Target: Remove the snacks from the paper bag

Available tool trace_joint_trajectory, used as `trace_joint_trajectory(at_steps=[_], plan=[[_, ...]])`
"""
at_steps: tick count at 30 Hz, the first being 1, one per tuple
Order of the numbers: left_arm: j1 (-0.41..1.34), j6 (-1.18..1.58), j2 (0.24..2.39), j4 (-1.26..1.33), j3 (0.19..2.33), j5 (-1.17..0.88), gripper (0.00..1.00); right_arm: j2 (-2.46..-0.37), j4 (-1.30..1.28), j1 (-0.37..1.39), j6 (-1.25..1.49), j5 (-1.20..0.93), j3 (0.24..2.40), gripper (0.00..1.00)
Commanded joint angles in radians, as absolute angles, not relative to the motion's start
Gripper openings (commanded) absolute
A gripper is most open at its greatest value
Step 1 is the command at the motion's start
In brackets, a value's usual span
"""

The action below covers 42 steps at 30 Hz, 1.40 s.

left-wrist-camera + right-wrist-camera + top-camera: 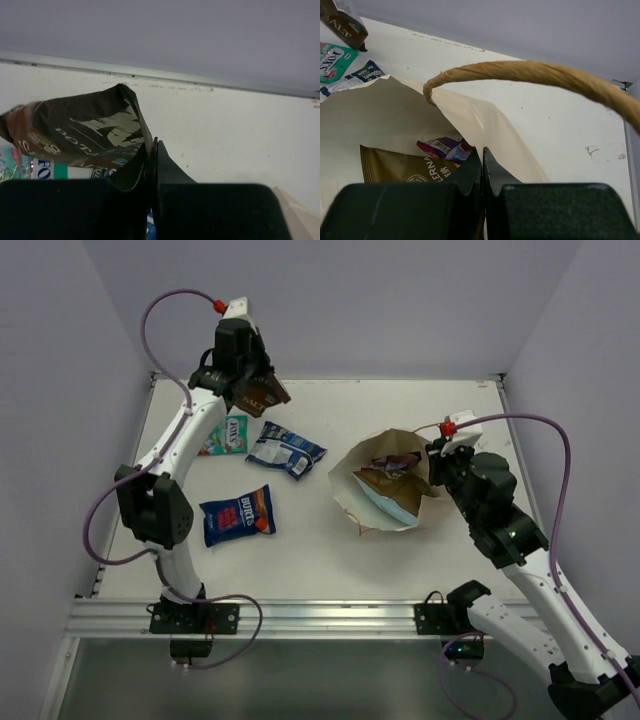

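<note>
Two black-and-white robot arms reach over a white desk from its near edge. The left fingers are raised above the far left part of the desk and pressed together on a corner of a dark brown-and-white foil snack packet, which hangs clear of the surface. In the left wrist view the packet fans out to the left of the closed fingers.

Three more flat foil packets lie on the left half of the desk:
- a green-and-red packet, farthest left
- a blue-and-white packet, just beside it to the right
- a blue-and-red packet, nearer the arm bases and apart from the other two

A cream paper bag lies right of centre with its mouth open to the camera. Inside it are an olive-brown packet and, beyond that, a purple packet.

The right fingers are shut on the bag's right rim. In the right wrist view they meet at the paper edge, with the olive-brown packet and the purple packet just behind. The bag's brown twisted-cord handle arches overhead.
</note>
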<state>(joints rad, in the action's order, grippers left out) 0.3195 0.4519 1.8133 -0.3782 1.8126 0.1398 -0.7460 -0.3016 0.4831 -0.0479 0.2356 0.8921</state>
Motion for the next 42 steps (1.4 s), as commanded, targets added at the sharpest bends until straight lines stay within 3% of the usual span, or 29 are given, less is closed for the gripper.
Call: trace_joint_trajectory(at_steps=[1,4,6,12,18,21,22,24,27,28,31,35,42], plan=[[0.267,0.453,1.96,-0.189,2.041,-0.04,0.0,-0.759,-0.295,0.477,-0.034,0.215,0.888,0.0],[0.262,0.466,2.095,-0.189,2.201,-0.089,0.0,-0.764,-0.296,0.477,-0.032,0.213,0.888,0.0],[0.262,0.529,2.097,-0.039,2.153,-0.138,0.0,-0.762,-0.295,0.477,-0.035,0.216,0.881,0.0],[0.274,0.823,2.049,0.516,1.757,-0.319,0.0,-0.764,-0.295,0.477,-0.04,0.219,0.868,0.0],[0.324,0.888,2.03,0.715,1.372,-0.371,0.0,-0.762,-0.301,0.477,-0.048,0.216,0.871,0.0],[0.327,0.893,1.987,0.726,1.238,-0.367,0.11,-0.758,-0.304,0.477,-0.049,0.213,0.873,0.0],[0.325,0.891,1.95,0.716,1.173,-0.367,0.24,-0.756,-0.304,0.477,-0.051,0.213,0.874,0.0],[0.325,0.867,1.902,0.625,1.126,-0.335,0.31,-0.753,-0.31,0.477,-0.054,0.212,0.88,0.0],[0.33,0.783,1.786,0.455,1.089,-0.238,0.58,-0.75,-0.311,0.479,-0.063,0.21,0.891,0.0],[0.331,0.761,1.731,0.407,1.092,-0.217,0.75,-0.752,-0.314,0.479,-0.066,0.209,0.893,0.0],[0.347,0.681,1.637,0.215,1.155,-0.149,0.89,-0.758,-0.321,0.477,-0.077,0.203,0.905,0.0],[0.422,0.577,1.525,0.028,1.253,-0.079,0.92,-0.764,-0.328,0.479,-0.089,0.186,0.914,0.0],[0.713,0.587,1.365,-0.178,1.335,-0.002,0.93,-0.762,-0.33,0.48,-0.132,0.178,0.916,0.0]])
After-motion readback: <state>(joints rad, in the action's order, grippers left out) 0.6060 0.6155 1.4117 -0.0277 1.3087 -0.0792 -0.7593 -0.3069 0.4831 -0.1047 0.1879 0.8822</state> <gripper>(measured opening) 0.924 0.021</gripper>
